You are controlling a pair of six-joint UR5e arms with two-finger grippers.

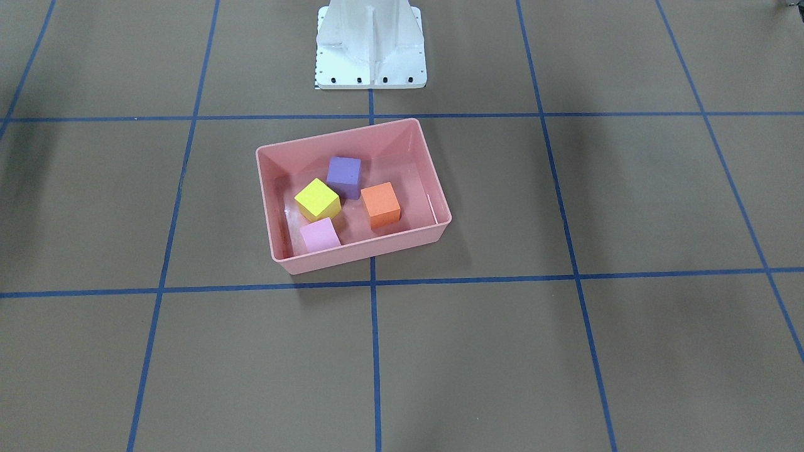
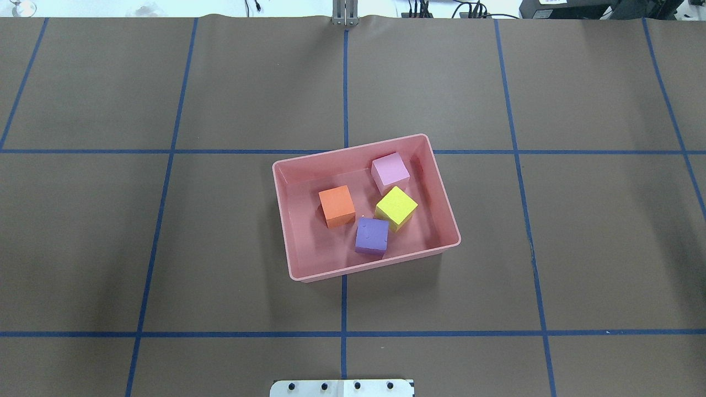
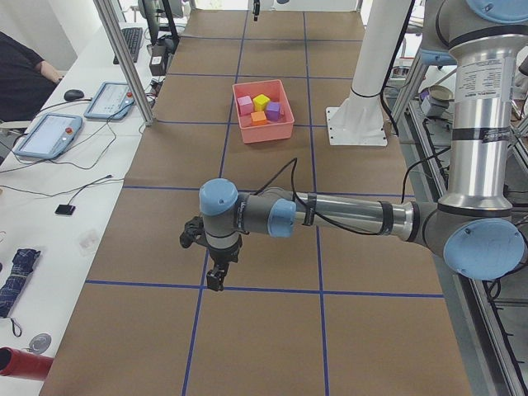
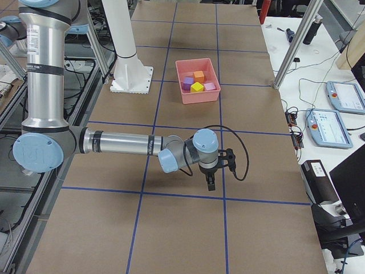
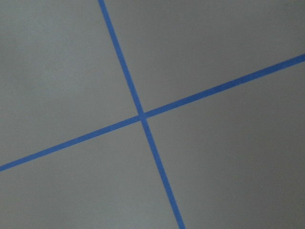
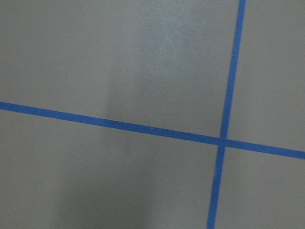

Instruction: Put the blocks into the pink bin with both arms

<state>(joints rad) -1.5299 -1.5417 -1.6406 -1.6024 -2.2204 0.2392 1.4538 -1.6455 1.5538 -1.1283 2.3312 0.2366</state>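
Left jaws point straight down over the desk [image 2: 165, 248] toward its left end; they show only from the side, so I cannot tell how wide they stand. The left arm [image 3: 346, 216] stretches out low and level. Right jaws hang the same way toward the right end, on the right arm [image 4: 120, 142], their width equally unclear. The pink bin [image 2: 309, 245] sits mid-desk, in front of the white pedestal [image 1: 370, 44] at the robot's edge. All four blocks lie inside it: light pink block [image 2: 390, 170], yellow block [image 2: 396, 206], purple block [image 2: 372, 235], orange block [image 2: 337, 205]
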